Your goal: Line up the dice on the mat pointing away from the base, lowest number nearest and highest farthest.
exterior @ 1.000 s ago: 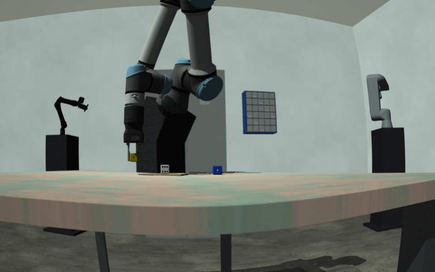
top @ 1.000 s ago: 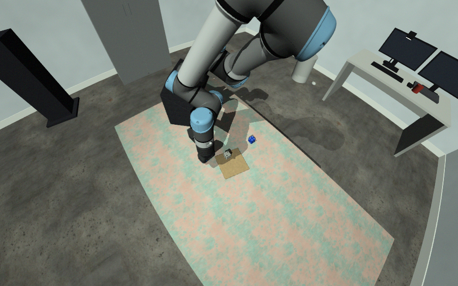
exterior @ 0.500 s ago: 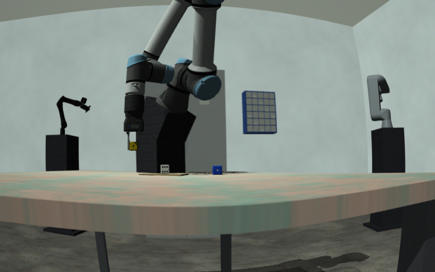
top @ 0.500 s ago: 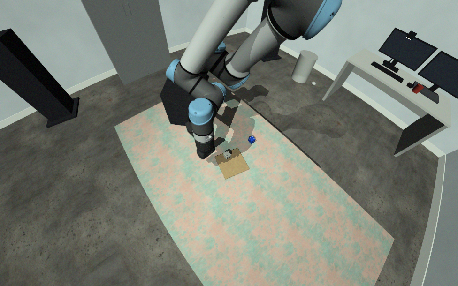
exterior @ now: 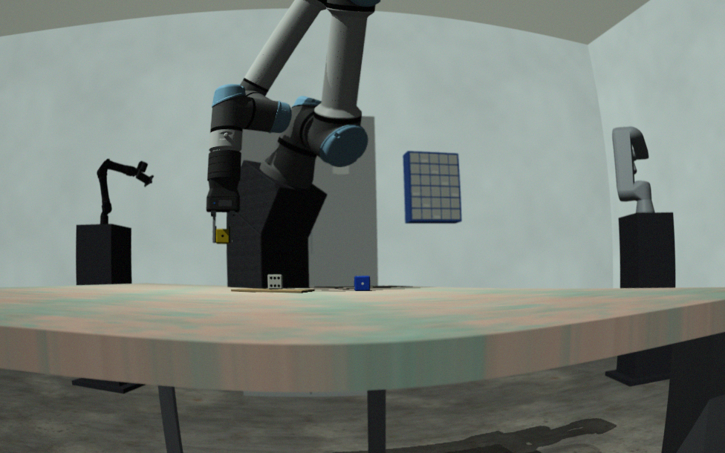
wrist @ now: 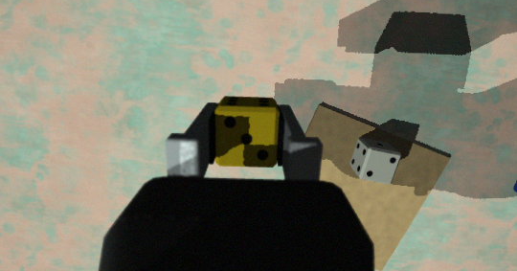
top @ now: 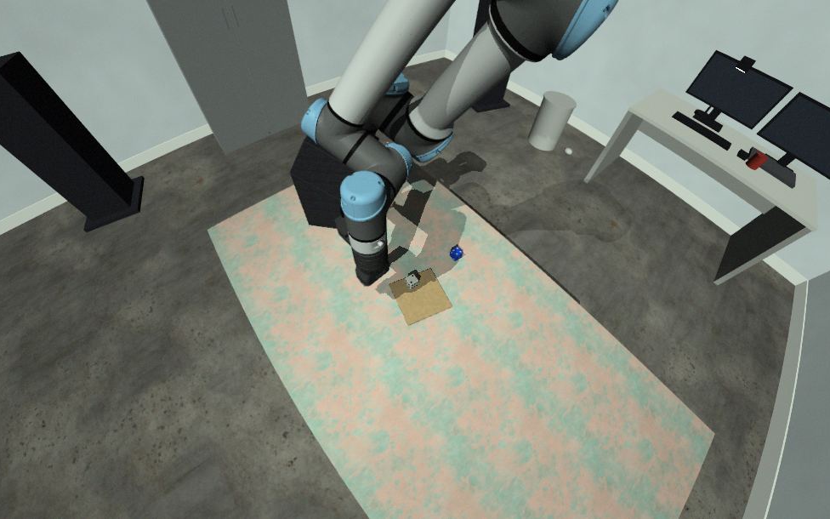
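The gripper (wrist: pixel 245 145) points straight down and hangs well above the desk (exterior: pixel 353 338). Its jaws pinch the yellow die (wrist: pixel 246 132) from two opposite sides, one finger (wrist: pixel 182 156) at the die's 9 o'clock and the other at its 3 o'clock in the wrist view. The die sits squarely between the fingertips and fills the gap. The face toward the wrist camera shows three pips on a diagonal. In the exterior view the yellow die (exterior: pixel 220 235) hangs clear of the desk surface, higher than the tops of the other two dice.

The tan mat (top: pixel 428 303) lies flat on the desk. The white die (top: pixel 412 280) stands on the mat near its edge closest to the robot base. In the wrist view the white die (wrist: pixel 374 160) lies at about 3 o'clock from the held die. In the top view the gripper (top: pixel 366 274) hangs off the mat, at 9 o'clock from the white die.

The blue die (top: pixel 456 253) rests on the bare desk, off the mat, at about 2 o'clock from the white die in the top view.
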Robot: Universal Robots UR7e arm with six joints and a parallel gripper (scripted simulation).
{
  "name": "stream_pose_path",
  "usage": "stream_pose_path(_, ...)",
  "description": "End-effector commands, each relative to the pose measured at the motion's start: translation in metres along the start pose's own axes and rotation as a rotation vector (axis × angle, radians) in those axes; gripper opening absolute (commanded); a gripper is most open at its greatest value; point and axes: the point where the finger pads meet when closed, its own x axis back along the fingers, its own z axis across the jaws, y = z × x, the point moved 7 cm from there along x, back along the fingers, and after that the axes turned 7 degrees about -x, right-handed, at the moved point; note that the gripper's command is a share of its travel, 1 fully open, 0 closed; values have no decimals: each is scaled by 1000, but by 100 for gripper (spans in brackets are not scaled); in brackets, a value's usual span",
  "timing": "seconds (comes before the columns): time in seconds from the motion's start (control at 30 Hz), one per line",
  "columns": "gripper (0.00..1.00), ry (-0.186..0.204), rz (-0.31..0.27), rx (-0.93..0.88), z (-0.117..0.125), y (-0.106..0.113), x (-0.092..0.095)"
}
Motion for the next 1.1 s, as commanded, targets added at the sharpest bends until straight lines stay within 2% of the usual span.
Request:
stream_pose_path(0.0, 57, 0, 0, 0, 0, 0, 1)
stream_pose_path(0.27, 57, -1, 0, -1, 0, 1, 1)
stream_pose_path(0.4, 57, -3, 2, -17, 8, 9, 1)
stream_pose_path(0.53, 57, -6, 6, -57, 30, 29, 1)
stream_pose_path(0.73, 57, -6, 4, -135, 80, 66, 3)
stream_pose_path(0.8, 57, -6, 4, -135, 80, 66, 3)
stream_pose_path(0.93, 57, -2, 1, -169, 106, 80, 5)
stream_pose_path(1.07, 57, 0, -1, -180, 115, 84, 5)
